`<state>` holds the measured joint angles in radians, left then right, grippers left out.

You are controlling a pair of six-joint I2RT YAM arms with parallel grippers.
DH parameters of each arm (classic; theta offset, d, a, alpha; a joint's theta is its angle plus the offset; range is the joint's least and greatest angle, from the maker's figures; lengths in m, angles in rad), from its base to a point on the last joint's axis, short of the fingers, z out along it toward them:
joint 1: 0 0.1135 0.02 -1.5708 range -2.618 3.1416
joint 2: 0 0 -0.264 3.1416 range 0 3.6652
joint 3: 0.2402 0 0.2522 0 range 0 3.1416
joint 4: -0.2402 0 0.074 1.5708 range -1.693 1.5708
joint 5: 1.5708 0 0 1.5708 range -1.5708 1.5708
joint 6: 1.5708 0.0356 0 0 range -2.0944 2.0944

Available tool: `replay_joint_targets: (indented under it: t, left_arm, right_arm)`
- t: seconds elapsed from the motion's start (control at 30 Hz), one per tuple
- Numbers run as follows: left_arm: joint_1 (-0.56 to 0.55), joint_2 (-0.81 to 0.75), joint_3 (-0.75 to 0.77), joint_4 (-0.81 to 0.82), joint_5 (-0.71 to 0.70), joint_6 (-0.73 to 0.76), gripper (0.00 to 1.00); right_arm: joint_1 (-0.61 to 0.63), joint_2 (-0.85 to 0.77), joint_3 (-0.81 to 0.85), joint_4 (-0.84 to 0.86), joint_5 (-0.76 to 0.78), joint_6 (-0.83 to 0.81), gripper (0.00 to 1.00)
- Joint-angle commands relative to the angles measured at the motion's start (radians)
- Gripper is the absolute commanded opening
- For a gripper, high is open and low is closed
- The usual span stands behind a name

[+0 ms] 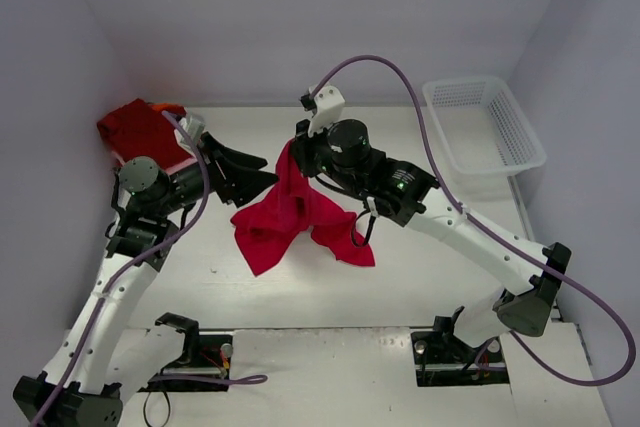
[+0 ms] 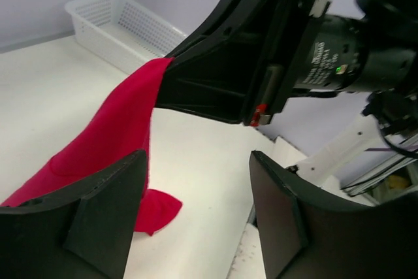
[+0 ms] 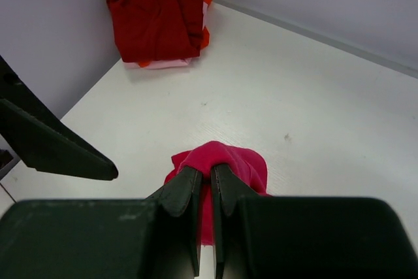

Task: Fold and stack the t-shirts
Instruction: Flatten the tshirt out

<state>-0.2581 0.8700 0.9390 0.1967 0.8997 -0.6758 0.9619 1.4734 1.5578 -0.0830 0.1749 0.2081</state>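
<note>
Right claw [image 3: 205,176] tight around t-shirt [image 3: 232,160] top

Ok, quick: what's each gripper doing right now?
Left gripper: open, holding nothing.
Right gripper: closed on the red t-shirt.

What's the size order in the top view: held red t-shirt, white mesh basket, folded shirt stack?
1-2. The held red t-shirt and the white mesh basket look about alike. The shirt hangs lifted, nearer the camera, so I won't rank them.
3. The folded shirt stack is clearly smallest.
</note>
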Motion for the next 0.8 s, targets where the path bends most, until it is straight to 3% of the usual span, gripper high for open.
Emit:
replay_joint_targets:
  t: [0.0,0.2,0.77]
  left_arm:
    - [-0.024,0.001,0.066,-0.022,-0.030,0.182,0.58]
    - [-0.078,0.052,0.199,-0.289,-0.119,0.404,0.58]
    - [-0.196,0.104,0.225,-0.339,-0.380,0.645,0.58]
  right_arm:
    - [-0.003,-0.015,0.056,0.048,-0.018,0.008,0.00]
    - [-0.009,-0.027,0.050,0.040,-0.035,0.013,0.00]
    - [-0.020,-0.038,0.025,0.037,-0.077,0.040,0.00]
